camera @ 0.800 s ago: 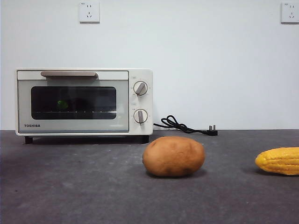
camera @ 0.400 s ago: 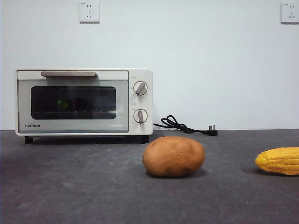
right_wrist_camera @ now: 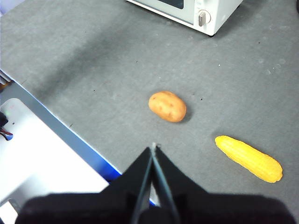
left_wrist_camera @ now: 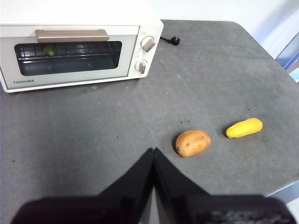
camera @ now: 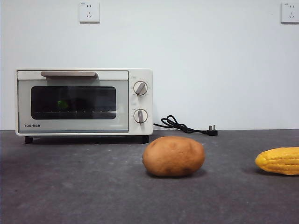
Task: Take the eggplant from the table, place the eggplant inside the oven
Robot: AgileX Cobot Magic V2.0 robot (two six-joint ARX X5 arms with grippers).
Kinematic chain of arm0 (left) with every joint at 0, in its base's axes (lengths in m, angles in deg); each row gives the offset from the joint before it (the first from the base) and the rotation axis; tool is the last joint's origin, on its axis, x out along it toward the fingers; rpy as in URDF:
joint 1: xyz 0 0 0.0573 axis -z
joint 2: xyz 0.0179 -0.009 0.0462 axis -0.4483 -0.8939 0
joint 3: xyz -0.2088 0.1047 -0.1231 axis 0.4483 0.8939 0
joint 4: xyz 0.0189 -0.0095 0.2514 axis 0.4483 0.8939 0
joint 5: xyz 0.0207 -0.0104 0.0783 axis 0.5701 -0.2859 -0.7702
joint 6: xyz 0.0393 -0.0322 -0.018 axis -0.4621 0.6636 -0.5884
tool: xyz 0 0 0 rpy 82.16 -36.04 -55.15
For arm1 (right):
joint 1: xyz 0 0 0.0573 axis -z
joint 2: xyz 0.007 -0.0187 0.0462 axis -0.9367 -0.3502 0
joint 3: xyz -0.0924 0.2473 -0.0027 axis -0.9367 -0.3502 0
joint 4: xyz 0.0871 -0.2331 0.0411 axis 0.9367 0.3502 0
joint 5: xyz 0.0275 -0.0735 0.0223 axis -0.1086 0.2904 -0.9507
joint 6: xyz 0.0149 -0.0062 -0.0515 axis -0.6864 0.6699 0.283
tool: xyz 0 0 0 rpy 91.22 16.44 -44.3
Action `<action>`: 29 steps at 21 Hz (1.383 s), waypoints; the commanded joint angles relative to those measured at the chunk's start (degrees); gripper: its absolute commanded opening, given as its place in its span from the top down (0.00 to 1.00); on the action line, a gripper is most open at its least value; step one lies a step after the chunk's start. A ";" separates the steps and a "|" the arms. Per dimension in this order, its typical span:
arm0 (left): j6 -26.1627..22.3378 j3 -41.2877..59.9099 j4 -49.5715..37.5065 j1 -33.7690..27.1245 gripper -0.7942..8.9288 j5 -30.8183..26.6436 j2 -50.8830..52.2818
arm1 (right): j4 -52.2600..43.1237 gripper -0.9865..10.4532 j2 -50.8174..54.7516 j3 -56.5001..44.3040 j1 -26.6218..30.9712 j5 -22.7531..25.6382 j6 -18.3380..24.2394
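My left gripper [left_wrist_camera: 153, 151] hangs high above the table [left_wrist_camera: 93, 130], jaws pressed together on nothing; my right gripper [right_wrist_camera: 153, 147] is the same. In the front view a potato [camera: 174, 156] sits at centre, a corn cob [camera: 279, 160] at 3 o'clock. The oven [camera: 84, 101] stands at 10 o'clock, door closed, 2 knobs beside it. The eggplant [camera: 62, 104] shows only as a green spot behind the glass.

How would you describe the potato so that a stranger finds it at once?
Start from the cream oven at the back of the grey table. In front of it, toward its knob side, lies the potato: brown, smooth and rounded, unlike the ridged yellow corn cob beside it.
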 commanded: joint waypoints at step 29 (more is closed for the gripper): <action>-23.56 12.87 -49.09 0.13 0.92 -6.10 13.53 | 1.25 0.91 -0.26 -0.57 -0.04 0.04 -0.50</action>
